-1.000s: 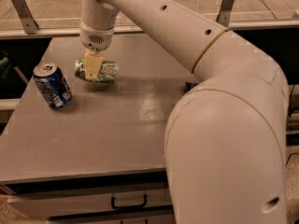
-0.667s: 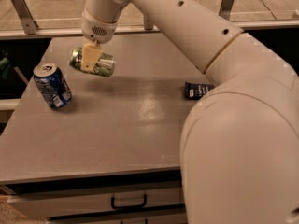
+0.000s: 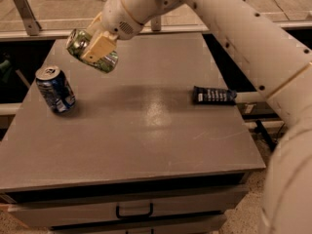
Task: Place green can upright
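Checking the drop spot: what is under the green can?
The end effector holds the green can tilted above grey table; the blue can stands aside. Its pad hides part of the can.

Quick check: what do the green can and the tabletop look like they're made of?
The green can, held tilted in the gripper above the rear-left of the tabletop: probably thin aluminium, glossy, judging by its silver end and sharp highlights on the mottled label. The tabletop: smooth grey, semi-matte, perhaps laminate or painted board; it shows a soft sheen and fine scratches.
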